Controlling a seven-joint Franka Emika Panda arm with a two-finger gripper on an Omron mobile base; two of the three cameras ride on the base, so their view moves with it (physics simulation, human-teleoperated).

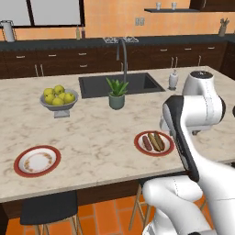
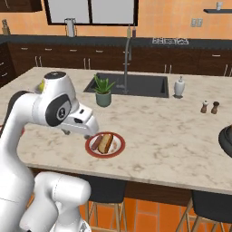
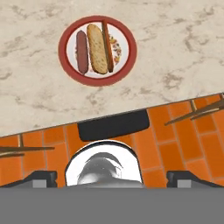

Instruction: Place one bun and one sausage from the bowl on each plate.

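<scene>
Near counter edge (image 1: 92,183), filled plate (image 1: 139,146), fingers (image 3: 43,178) apart

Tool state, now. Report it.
Tool: open, holding nothing; its tips stand wide apart in the hand view, short of the plate with bun and sausage.

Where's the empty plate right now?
In the left base view the empty plate sits near the counter's front edge at far left, in front of the fruit bowl, well left of the filled plate.
</scene>
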